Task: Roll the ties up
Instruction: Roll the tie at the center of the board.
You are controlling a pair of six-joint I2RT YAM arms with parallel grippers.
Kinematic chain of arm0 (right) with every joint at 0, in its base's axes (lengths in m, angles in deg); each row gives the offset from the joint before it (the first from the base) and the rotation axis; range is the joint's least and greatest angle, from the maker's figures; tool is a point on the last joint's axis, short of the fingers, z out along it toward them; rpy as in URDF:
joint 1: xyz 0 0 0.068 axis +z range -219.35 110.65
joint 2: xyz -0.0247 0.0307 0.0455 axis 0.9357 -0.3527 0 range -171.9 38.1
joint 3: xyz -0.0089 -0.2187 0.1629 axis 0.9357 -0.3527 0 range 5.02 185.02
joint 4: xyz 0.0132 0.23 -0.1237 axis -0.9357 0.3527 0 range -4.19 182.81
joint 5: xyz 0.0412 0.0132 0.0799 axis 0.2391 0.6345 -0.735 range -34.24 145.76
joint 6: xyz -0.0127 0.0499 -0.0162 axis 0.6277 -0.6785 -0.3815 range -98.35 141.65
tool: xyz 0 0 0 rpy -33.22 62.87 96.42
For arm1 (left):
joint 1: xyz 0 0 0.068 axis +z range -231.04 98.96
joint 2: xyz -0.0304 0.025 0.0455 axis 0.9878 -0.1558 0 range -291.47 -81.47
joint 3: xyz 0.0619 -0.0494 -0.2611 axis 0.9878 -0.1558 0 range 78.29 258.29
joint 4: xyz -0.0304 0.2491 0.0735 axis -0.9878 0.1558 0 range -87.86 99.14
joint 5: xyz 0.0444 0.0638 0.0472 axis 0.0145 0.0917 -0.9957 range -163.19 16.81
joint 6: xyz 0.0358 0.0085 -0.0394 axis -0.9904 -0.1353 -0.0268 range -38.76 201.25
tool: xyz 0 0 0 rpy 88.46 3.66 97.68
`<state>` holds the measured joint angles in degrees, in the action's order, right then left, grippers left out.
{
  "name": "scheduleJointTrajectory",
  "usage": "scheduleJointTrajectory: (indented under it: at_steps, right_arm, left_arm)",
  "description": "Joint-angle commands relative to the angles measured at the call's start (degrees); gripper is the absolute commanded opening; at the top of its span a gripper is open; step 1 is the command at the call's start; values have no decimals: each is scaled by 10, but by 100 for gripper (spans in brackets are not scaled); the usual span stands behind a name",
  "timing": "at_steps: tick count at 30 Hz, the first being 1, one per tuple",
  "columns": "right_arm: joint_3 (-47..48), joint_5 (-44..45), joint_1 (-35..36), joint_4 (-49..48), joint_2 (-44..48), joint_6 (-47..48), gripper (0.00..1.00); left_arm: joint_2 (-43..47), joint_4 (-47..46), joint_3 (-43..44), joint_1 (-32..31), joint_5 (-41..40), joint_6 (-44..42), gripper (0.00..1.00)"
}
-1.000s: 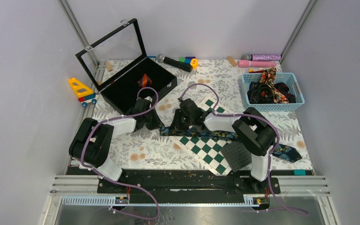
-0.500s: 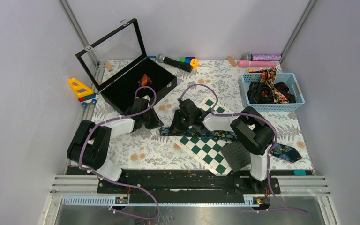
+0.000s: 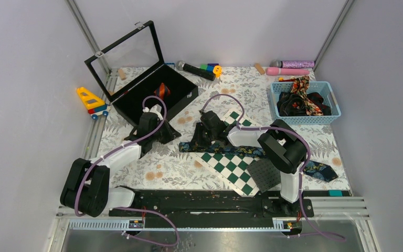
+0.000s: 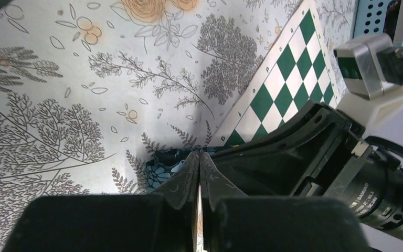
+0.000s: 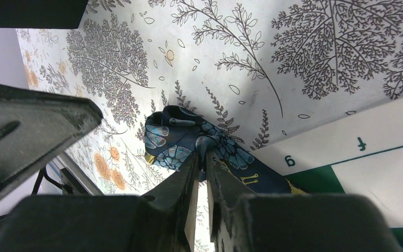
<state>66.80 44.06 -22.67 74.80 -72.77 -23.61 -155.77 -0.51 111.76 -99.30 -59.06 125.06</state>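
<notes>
Mara: Since the frame a second before, what had shifted in the top view?

Joel: Left arm's shoulder and elbow had swung down toward the near-left corner, and its wrist had drawn slightly back. The right arm had kept its place. The left gripper (image 3: 173, 138) sat just left of the navy floral tie (image 3: 225, 150), which lay across the chequered board (image 3: 231, 170) on the worktop (image 3: 157, 168), its left end off the board. The right gripper (image 3: 194, 143) stood over that same end.

Mara: And the left wrist view?

Joel: Its fingertips (image 4: 186, 178) were pressed together with nothing between them. The tie's blue-flowered end showed just beyond them, beside the board's corner. Whether they touched the fabric I could not tell.

Mara: The right wrist view?

Joel: Those fingertips (image 5: 188, 176) were nearly closed, pinching a raised fold at the tie's end. The rest of that end lay crumpled on the worktop, with the board at the right.

Mara: Anything else?

Joel: A striped roll (image 3: 161, 90) sat in the open black case (image 3: 136, 105), and other ties (image 3: 299, 102) filled the blue basket (image 3: 304, 119).
</notes>
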Motion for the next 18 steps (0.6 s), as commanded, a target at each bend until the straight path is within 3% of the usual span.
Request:
scheduleJointTrajectory:
  at_steps: [1, 18]
  right_arm:
    - [8, 16, -5, 1, -10, -1, 17]
    - [7, 16, -5, 1, -11, -2, 18]
  left_arm:
    - [17, -59, -32, -7, 33, 4, 0]
    - [-20, -125, -95, -8, 41, 18, 0]
